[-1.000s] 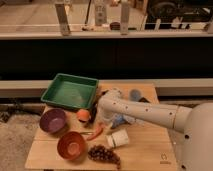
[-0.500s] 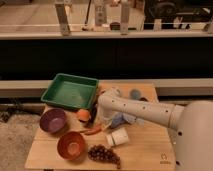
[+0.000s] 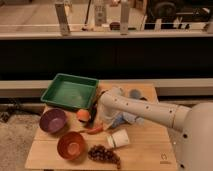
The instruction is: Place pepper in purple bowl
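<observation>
On the desk (image 3: 145, 156) the pepper (image 3: 93, 129) lies near the purple bowl (image 3: 52, 120), to its right, shifted a little this past second. The tool (image 3: 96, 116) hovers just beyond the pepper, also right of that bowl. Whether it grips, I cannot tell. Pickup looks still pending.

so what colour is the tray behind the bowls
Green tray, clearest in the camera view. The gripper sits low by the pepper.

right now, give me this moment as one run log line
gripper: low over pepper | pepper: on table, beside orange fruit | purple bowl: left of pepper, no pepper inside
</observation>
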Tool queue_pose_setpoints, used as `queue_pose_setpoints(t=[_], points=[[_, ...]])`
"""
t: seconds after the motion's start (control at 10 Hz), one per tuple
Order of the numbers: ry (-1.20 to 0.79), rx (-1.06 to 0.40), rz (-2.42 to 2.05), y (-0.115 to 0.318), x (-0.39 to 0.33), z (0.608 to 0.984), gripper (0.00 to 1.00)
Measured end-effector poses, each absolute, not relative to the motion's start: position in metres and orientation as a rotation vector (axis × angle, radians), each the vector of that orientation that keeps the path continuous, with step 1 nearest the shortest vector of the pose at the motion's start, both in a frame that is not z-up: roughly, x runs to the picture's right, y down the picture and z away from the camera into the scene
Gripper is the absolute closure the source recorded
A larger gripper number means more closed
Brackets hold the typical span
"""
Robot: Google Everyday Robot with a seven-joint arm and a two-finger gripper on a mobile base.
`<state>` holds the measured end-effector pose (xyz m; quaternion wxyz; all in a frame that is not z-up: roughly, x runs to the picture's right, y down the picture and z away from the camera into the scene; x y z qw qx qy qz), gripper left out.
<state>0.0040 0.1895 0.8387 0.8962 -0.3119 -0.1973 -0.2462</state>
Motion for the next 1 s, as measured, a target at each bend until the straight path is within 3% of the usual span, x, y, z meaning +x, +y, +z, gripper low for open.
queue_pose_setpoints(t=[0.4, 1.0], points=[[-0.398, -0.614, -0.506, 0.162, 0.019, 0.82, 0.84], [-0.345, -0.542, -0.581, 0.063, 0.022, 0.783, 0.84]])
